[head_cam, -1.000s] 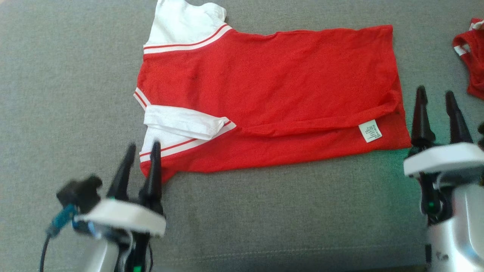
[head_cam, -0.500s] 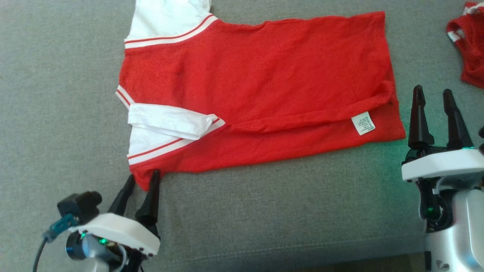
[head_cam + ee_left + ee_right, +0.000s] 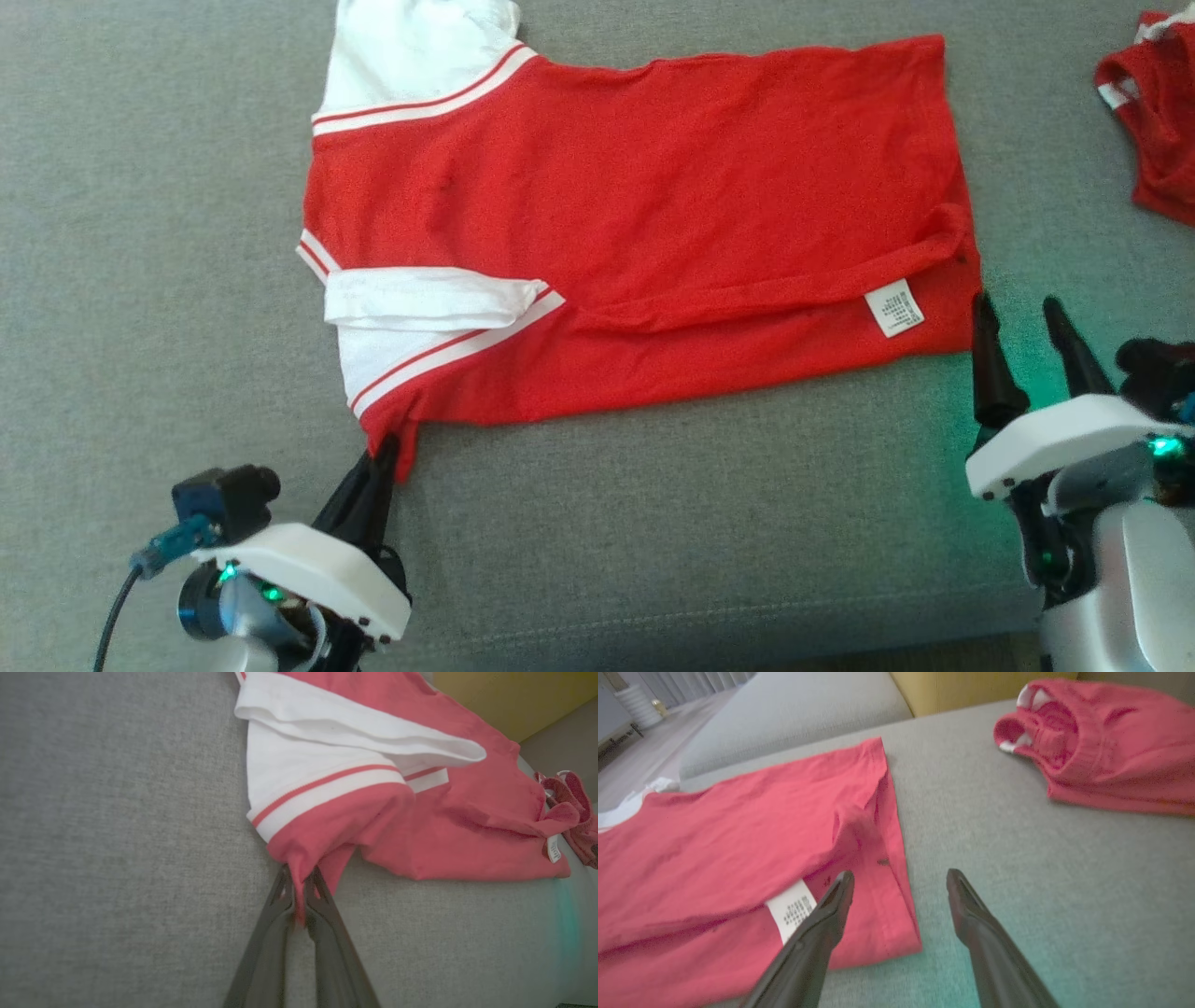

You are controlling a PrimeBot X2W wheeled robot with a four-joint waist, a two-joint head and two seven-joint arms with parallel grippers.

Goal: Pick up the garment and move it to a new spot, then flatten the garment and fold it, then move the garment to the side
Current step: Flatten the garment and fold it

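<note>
The garment (image 3: 653, 215) is a red T-shirt with white, red-striped sleeves, lying flat and sideways on the grey cushion, with a white care label (image 3: 893, 308) near its hem. My left gripper (image 3: 385, 455) is shut on the garment's near left corner; in the left wrist view the red cloth (image 3: 299, 872) is pinched between the two dark fingers (image 3: 273, 933). My right gripper (image 3: 1018, 313) stands open at the garment's near right hem corner (image 3: 901, 933), its left finger (image 3: 831, 905) over the cloth beside the label (image 3: 791, 910), its right finger (image 3: 966, 905) over bare cushion.
A second red and white garment (image 3: 1153, 131) lies crumpled at the far right, also in the right wrist view (image 3: 1101, 742). The grey cushion (image 3: 700, 532) has bare fabric in front of the shirt. A yellow sofa cushion (image 3: 971, 686) stands behind.
My left gripper has shut on the shirt's near left corner, bunching the cloth there. My right gripper moved down and left to the hem corner, still open.
</note>
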